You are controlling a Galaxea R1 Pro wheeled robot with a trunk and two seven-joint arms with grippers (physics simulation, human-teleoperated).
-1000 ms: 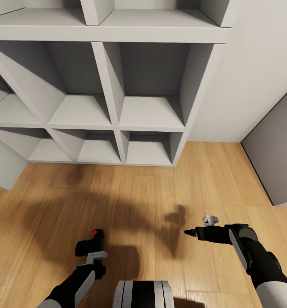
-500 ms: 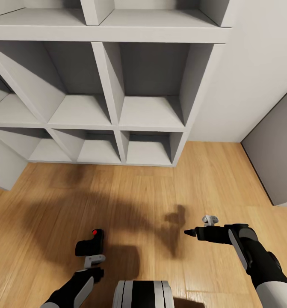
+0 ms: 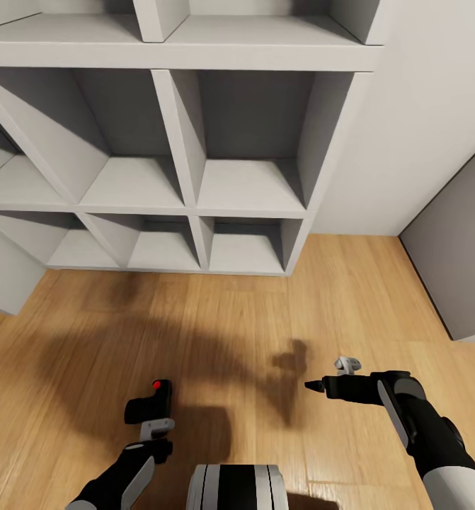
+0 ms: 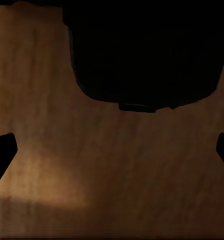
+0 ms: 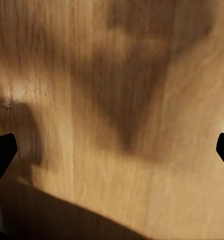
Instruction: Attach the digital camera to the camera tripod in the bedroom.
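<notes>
Left arm has pulled back a bit toward the robot base since a second ago; camera view, shelves and right arm unchanged. Digital camera (image 3: 149, 405) is well above the wood floor (image 3: 216, 326), just ahead of the left gripper (image 3: 156, 428), red dot up. In the left wrist view the digital camera (image 4: 144, 55) is a dark block beyond the fingers (image 4: 1, 150), which are spread wide with nothing between them. Right gripper (image 3: 315, 385) hovers over bare floor, fingers (image 5: 1, 150) also wide, empty. Tripod not in frame; white cube shelves (image 3: 187, 163) ahead. Handling guess: small rigid box, light, smooth plastic so likely slippery; lens is the fragile bit. Grip across the flat body sides, low, keeping the base free for the mount.
</notes>
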